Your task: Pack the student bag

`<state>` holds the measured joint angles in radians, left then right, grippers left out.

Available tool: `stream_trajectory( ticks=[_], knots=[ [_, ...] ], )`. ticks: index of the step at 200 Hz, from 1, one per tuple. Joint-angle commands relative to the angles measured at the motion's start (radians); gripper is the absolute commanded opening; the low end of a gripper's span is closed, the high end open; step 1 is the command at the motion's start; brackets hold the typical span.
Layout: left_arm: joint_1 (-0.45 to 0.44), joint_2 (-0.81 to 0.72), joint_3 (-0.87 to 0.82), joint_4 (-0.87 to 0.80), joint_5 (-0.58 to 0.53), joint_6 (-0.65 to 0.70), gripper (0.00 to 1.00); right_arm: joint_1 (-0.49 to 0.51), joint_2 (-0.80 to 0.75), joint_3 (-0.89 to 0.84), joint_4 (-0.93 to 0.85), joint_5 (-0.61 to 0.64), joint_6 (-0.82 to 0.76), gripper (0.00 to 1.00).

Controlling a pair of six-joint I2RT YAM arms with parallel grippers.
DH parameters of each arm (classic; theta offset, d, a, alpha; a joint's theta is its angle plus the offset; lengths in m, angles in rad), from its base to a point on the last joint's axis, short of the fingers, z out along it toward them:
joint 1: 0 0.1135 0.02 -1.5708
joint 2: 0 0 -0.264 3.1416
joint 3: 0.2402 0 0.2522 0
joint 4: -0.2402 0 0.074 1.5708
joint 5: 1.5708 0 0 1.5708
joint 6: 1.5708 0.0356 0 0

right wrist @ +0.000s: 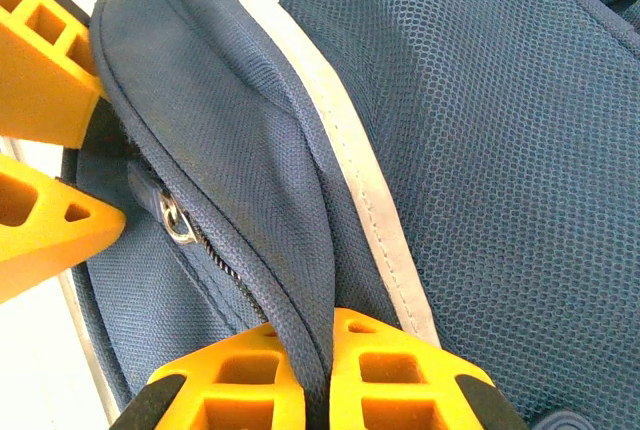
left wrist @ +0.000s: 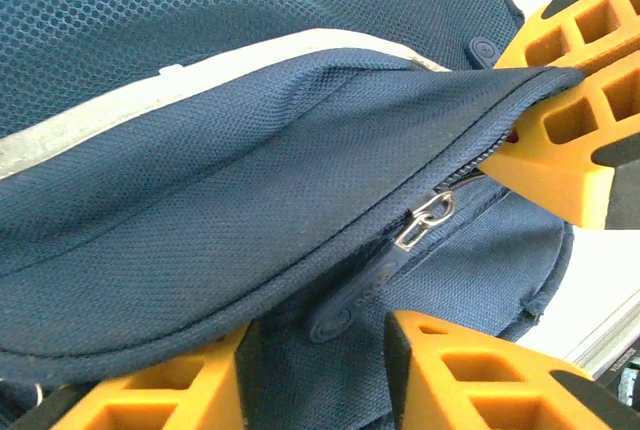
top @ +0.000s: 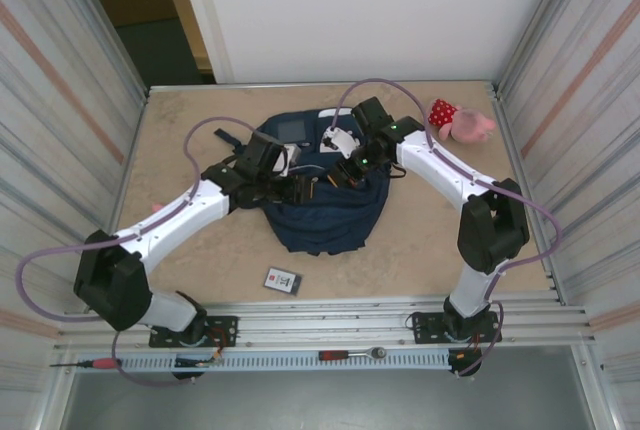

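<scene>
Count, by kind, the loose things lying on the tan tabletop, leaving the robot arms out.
navy backpack: 1
pink plush toy: 1
small flat dark packet: 1
Total: 3
A pink scrap beside the left arm is too hidden to count.

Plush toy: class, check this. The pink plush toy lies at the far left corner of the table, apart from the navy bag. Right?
Wrong side. The top external view shows the pink plush toy at the far right corner of the table, apart from the navy bag.

I see a pink plush toy at the far right of the surface — a small dark card lies near its front edge.
</scene>
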<state>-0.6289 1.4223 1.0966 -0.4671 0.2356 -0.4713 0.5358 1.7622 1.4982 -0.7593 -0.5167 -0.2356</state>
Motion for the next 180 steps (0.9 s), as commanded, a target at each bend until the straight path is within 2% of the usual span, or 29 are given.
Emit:
stream_trajectory(
  ticks=[1, 19, 56, 93, 126, 141, 180],
  knots=[
    [-0.031, 0.018, 0.040, 0.095, 0.059, 0.005, 0.34, 0.019, -0.006, 0.053, 0.009, -0.095, 0.048, 0.00],
    [-0.034, 0.018, 0.034, 0.103, 0.068, -0.007, 0.29, 0.018, -0.005, 0.052, 0.009, -0.095, 0.048, 0.00],
    [-0.034, -0.001, 0.016, 0.114, 0.061, -0.013, 0.31, 0.018, -0.003, 0.054, 0.006, -0.086, 0.053, 0.00],
    [-0.035, 0.028, 0.017, 0.085, -0.002, -0.010, 0.29, 0.021, -0.007, 0.056, 0.006, -0.091, 0.058, 0.00],
    [-0.026, 0.045, 0.049, -0.018, -0.083, -0.011, 0.06, 0.011, -0.016, 0.048, -0.009, -0.094, 0.042, 0.00],
    [0.014, 0.025, 0.033, -0.061, -0.098, -0.016, 0.00, -0.008, -0.019, 0.046, -0.030, -0.108, 0.010, 0.00],
    [0.167, -0.115, -0.101, -0.096, -0.089, 0.003, 0.00, -0.082, -0.028, 0.051, -0.095, -0.103, -0.086, 0.00]
  ],
)
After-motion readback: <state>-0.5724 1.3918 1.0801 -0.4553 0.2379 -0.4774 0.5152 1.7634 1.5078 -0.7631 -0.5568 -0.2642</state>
